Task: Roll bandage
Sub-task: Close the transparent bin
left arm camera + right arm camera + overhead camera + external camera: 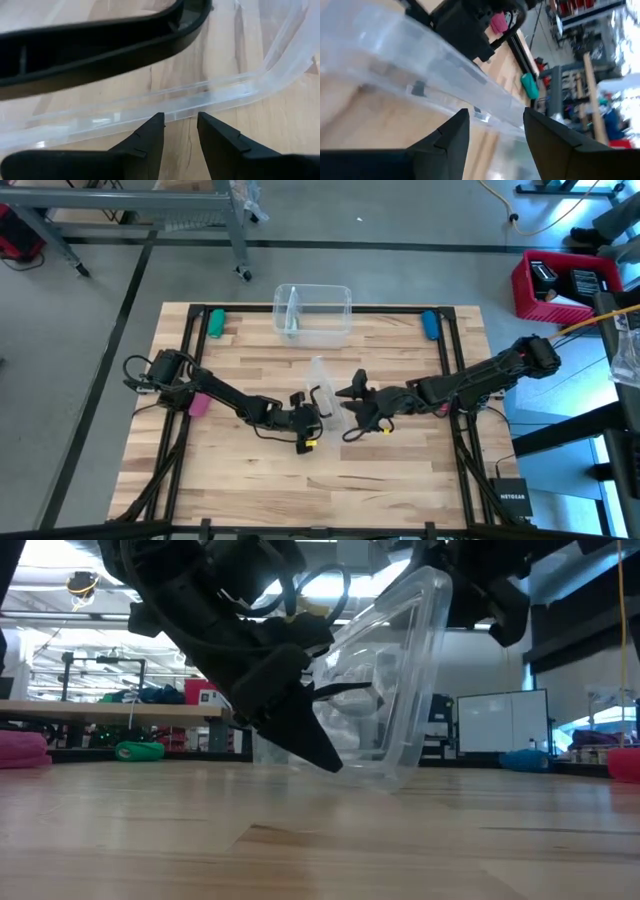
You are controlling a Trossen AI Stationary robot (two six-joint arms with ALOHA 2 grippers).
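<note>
The bandage is out of view in every frame. A clear plastic box (322,387) stands tipped up at the table's middle, between my two grippers. In the low view the box (400,670) leans steeply. My left gripper (312,410) comes from the left and slants down, open, its fingertips (156,120) just short of the box's rim. My right gripper (352,406) comes from the right and has the box's rim just beyond its open fingertips. My left gripper has the box's clear rim (190,102) running across in front of both fingertips; whether they touch it I cannot tell. My right gripper (496,117) has the box's rim (490,102) beyond its two fingertips, the rim running slantwise across the gap. The fingers come from the table's right, slanting down. The box is tilted, its lower corner (392,778) at the table top.
A second clear container (313,313) stands at the far middle. A small green cylinder (216,322) lies at the far left, a blue roll (430,325) at the far right, a pink roll (198,404) by the left arm. Bare wood (320,490) lies toward the near edge.
</note>
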